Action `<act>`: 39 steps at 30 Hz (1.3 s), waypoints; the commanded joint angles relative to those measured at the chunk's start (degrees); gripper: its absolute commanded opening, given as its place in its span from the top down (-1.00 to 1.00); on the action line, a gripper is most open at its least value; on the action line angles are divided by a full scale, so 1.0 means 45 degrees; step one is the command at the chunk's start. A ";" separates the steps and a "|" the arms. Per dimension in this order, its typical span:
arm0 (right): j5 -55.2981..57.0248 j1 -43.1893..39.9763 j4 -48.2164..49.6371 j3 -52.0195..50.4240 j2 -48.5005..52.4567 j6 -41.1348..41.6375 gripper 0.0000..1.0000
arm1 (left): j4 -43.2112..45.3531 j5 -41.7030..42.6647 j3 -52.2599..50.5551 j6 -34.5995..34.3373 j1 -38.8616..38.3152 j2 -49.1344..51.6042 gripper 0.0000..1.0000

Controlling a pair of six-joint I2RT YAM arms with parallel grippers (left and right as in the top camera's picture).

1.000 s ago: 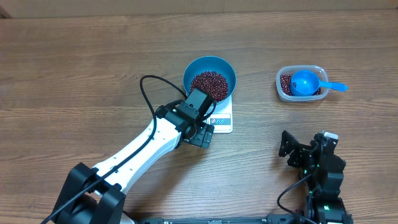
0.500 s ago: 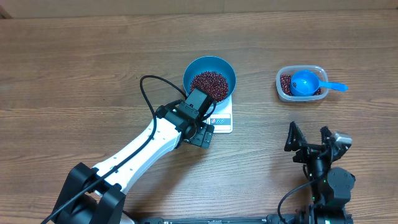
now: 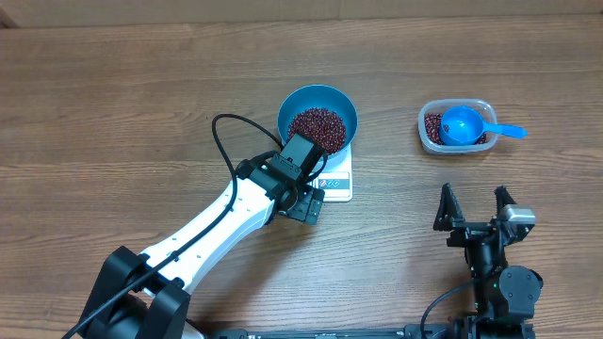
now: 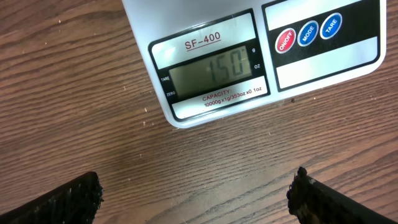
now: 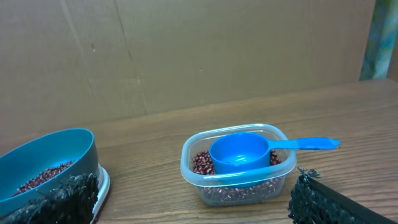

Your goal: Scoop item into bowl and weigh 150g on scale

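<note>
The bright blue bowl (image 3: pixel 317 121) stands on the white scale (image 3: pixel 336 181) and holds a heap of dark red-brown beans (image 3: pixel 317 127). In the left wrist view the scale (image 4: pixel 249 56) shows its grey display (image 4: pixel 211 73), which reads 150. My left gripper (image 3: pixel 306 205) hangs just in front of the scale's front edge; it is open (image 4: pixel 196 186) over bare wood. My right gripper (image 3: pixel 473 202) is open near the table's front right, holding nothing. It (image 5: pixel 189 196) faces the bowl (image 5: pixel 50 162) and the tub.
A clear plastic tub (image 3: pixel 456 126) with more beans stands at the back right. A small blue handled scoop (image 3: pixel 464 124) rests in it, handle to the right. The right wrist view shows the tub (image 5: pixel 239 180), the scoop (image 5: pixel 239 152) and a cardboard wall (image 5: pixel 186 56) behind the table.
My right arm has turned and shifted slightly right, so its open fingers now point straight toward the far side. The left arm, bowl and scale have not moved.
</note>
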 commanded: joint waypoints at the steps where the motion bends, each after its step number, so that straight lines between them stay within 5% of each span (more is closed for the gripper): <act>1: -0.0102 -0.0019 0.0034 -0.0141 -0.0126 -0.0083 -1.00 | 0.0010 -0.0121 -0.0097 0.0238 0.0136 0.0010 -0.99; 39: -0.0049 -0.0024 0.0039 -0.0131 -0.0126 0.0160 -1.00 | 0.0010 -0.0121 -0.0097 0.0238 0.0136 0.0010 -0.99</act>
